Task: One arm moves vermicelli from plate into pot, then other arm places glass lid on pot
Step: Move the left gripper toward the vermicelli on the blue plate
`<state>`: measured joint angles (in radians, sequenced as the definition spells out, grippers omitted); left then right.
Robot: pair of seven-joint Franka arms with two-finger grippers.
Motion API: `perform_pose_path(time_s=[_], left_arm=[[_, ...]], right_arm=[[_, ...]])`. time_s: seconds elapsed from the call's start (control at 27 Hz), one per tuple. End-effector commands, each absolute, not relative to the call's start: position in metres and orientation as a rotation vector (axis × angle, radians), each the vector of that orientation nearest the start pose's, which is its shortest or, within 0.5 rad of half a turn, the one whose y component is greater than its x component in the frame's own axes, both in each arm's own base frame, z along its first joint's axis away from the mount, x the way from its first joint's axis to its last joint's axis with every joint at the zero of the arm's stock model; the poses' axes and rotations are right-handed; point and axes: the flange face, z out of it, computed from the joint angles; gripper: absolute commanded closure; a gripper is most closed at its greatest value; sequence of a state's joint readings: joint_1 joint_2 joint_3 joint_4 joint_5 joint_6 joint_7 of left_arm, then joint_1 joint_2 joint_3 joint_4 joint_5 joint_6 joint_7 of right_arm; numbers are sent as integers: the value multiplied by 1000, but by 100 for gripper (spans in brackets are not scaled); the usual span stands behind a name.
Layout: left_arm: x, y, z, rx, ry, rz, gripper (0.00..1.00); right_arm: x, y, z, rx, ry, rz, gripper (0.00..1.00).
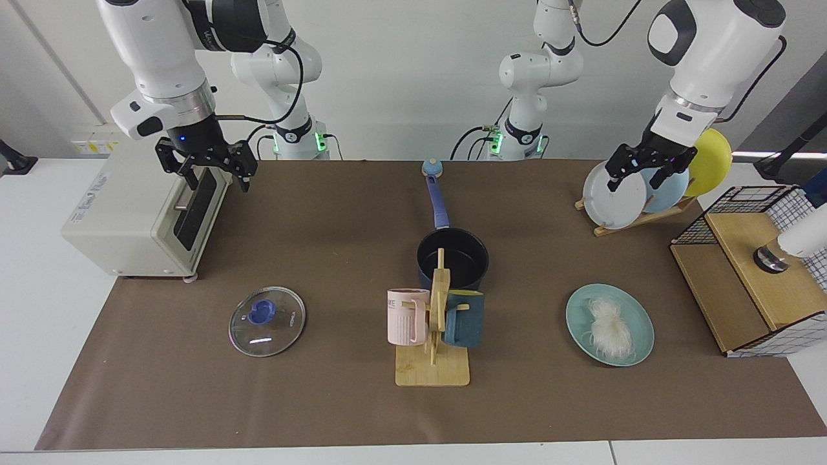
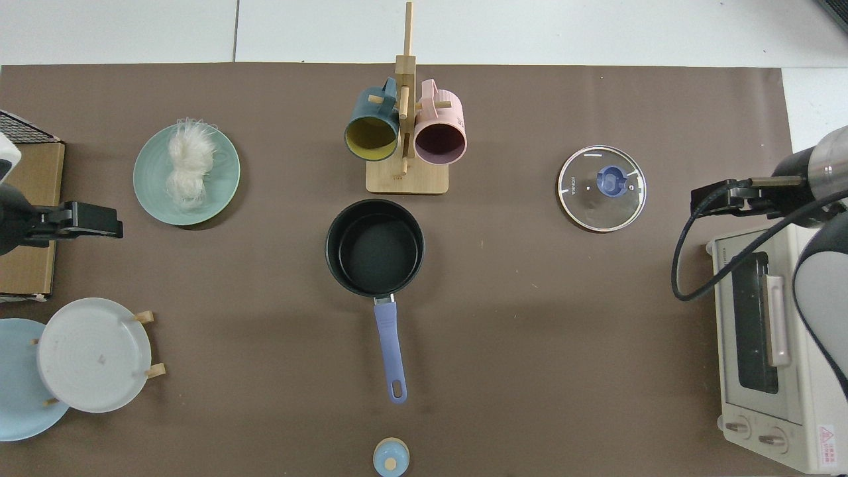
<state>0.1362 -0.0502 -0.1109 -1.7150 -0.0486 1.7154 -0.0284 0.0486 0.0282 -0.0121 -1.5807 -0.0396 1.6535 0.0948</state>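
Observation:
A white bundle of vermicelli (image 1: 610,326) (image 2: 189,162) lies on the teal plate (image 1: 643,323) (image 2: 225,185). The dark pot (image 1: 452,258) (image 2: 374,248) stands empty mid-table, its blue handle pointing toward the arm bases. Flat on the brown mat lies the glass lid (image 1: 267,321) (image 2: 601,188) with its blue knob up. My left gripper (image 1: 636,182) (image 2: 99,222) hangs open and empty high above the mat, just behind the plate. High over the lid's back edge, my right gripper (image 1: 218,179) (image 2: 712,199) also hangs open and empty.
A wooden mug rack (image 1: 433,368) with a pink and a dark blue mug stands right in front of the pot. A toaster oven (image 1: 139,219), a rack of upright plates (image 1: 620,194), a wire basket with a wooden box (image 1: 756,271) and a small blue-topped object (image 1: 431,168) ring the mat.

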Motion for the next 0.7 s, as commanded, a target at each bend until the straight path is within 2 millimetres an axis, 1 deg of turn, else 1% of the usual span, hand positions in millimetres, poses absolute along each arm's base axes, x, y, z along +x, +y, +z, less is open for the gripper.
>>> perform_pose_path(time_s=[0.0, 0.11, 0.3, 0.48, 0.67], left_arm=[[546, 7, 602, -3182, -87, -95, 0], [544, 7, 600, -3182, -86, -63, 0], [548, 6, 601, -3181, -92, -92, 0], [546, 8, 602, -3183, -92, -80, 0], [547, 26, 604, -3179, -138, -101, 0]], right_arm=[[570, 13, 615, -3153, 54, -93, 0], [570, 13, 615, -3153, 52, -93, 0], [570, 13, 615, -3153, 54, -93, 0], [570, 13, 615, -3153, 54, -93, 0], [570, 13, 615, -3153, 52, -93, 0]])
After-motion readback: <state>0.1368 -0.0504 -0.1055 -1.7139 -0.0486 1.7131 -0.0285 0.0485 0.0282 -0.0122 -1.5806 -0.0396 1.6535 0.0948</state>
